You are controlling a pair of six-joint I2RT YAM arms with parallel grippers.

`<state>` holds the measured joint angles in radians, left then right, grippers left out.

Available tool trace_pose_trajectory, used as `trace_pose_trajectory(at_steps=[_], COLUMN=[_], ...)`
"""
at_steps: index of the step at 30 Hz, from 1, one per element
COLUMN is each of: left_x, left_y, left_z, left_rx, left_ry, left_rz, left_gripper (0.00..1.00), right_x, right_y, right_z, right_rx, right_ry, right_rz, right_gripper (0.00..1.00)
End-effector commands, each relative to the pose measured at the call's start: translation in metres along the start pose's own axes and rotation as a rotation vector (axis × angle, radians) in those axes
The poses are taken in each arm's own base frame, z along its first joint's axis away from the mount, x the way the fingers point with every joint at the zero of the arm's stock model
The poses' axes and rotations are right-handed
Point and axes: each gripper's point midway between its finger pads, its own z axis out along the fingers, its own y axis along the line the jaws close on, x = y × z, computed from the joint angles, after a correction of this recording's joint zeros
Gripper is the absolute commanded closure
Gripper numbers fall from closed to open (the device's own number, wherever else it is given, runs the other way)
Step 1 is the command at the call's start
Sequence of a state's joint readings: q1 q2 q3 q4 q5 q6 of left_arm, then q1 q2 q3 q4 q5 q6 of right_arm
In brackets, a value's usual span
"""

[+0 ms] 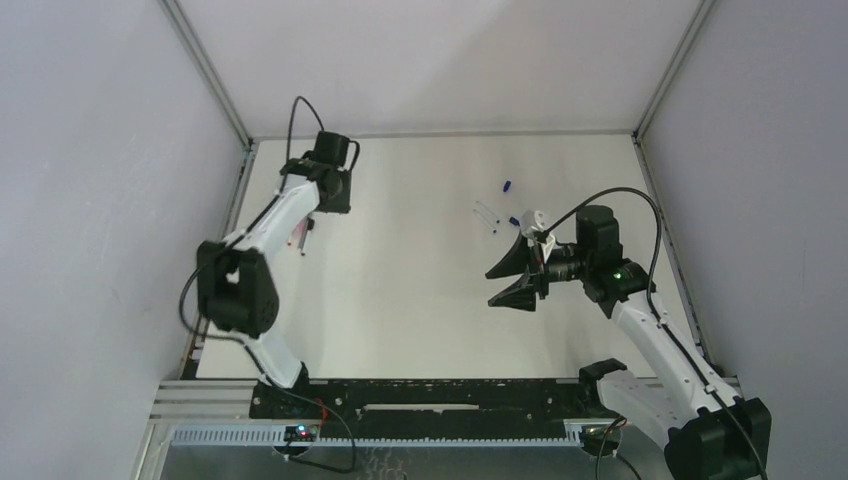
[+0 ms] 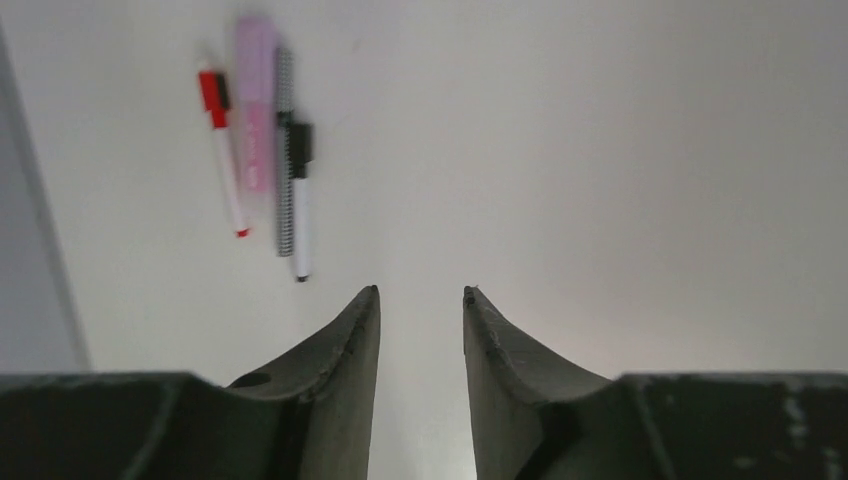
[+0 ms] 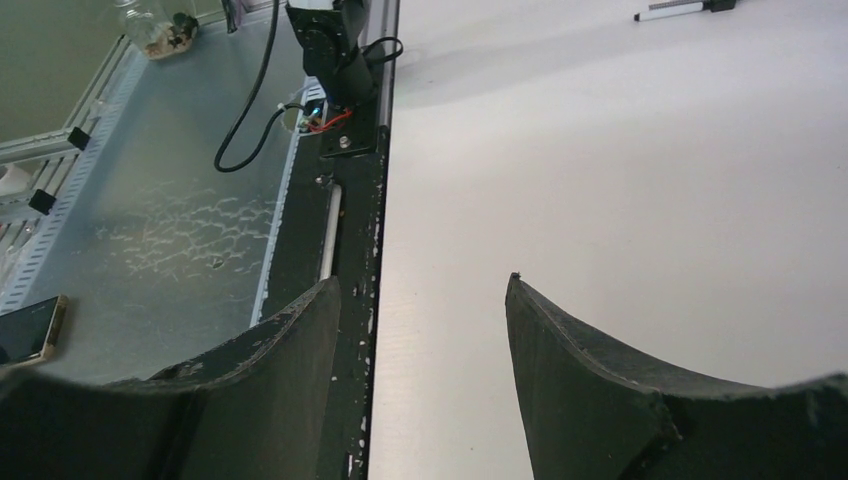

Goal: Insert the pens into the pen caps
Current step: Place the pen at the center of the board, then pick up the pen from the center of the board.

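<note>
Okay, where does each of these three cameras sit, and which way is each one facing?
Top external: above and behind the arms, looking down on the table; left arm and right arm show, bases at the bottom.
Left wrist: on the left arm, looking down at the table and pink marker; the open left gripper shows.
Right wrist: on the right arm, facing leftward along the table's near edge; the open right gripper and the left arm's base show.
Shared: top and right wrist both show the left arm's base.
</note>
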<state>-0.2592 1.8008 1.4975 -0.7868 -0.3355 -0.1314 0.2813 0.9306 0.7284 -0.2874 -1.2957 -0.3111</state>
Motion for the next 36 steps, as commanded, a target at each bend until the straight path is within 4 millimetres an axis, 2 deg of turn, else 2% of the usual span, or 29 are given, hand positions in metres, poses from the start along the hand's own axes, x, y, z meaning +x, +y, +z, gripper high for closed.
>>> trace_pose_trajectory(at_steps=[1, 8, 12, 14, 15, 18, 22, 25, 30, 31, 36], left_x=[-0.033, -0.039, -0.022, -0.006, 0.002, 0.026, 0.044, 0.05, 0.052, 0.053, 0.054], left_y=[-0.041, -0.054, -0.053, -0.046, -0.046, -0.03, -0.011, -0.01, -0.004, -0.002, 0.001], left_z=[-0.078, -0.179, -0.225, -0.246, -0.242, -0.251, -0.249, -0.246, -0.233, -0.23, -0.224], left_rx=[0.373, 0.658, 0.77, 0.787, 0.786, 0.734, 0.642, 0.638, 0.589, 0.576, 0.555], left_ry=[-0.231, -0.484, -0.625, -0.718, -0.73, -0.845, -0.933, -0.941, -0.878, -0.869, -0.854], left_rz=[-0.055, -0.053, -0.045, -0.032, -0.025, -0.004, -0.04, -0.057, -0.047, -0.055, -0.068], left_gripper=[0.58, 0.55, 0.52, 0.44, 0.41, 0.27, 0.09, 0.08, 0.08, 0.08, 0.08], right_x=[-0.014, -0.014, -0.011, -0.008, -0.007, -0.006, -0.005, -0.007, 0.01, 0.018, 0.038], right_y=[-0.001, -0.026, -0.041, -0.051, -0.056, -0.075, -0.106, -0.138, -0.191, -0.202, -0.247], right_z=[-0.006, -0.02, -0.029, -0.034, -0.036, -0.042, -0.043, -0.042, -0.034, -0.031, -0.023], right_rx=[0.018, 0.141, 0.212, 0.247, 0.268, 0.328, 0.4, 0.46, 0.561, 0.577, 0.657], right_ry=[-0.017, -0.014, -0.004, 0.016, 0.023, 0.057, 0.139, 0.233, 0.392, 0.424, 0.502], right_rz=[-0.087, -0.079, -0.077, -0.076, -0.075, -0.084, -0.07, -0.038, 0.101, 0.129, 0.208], right_gripper=[0.31, 0.31, 0.31, 0.31, 0.31, 0.31, 0.3, 0.31, 0.39, 0.41, 0.47])
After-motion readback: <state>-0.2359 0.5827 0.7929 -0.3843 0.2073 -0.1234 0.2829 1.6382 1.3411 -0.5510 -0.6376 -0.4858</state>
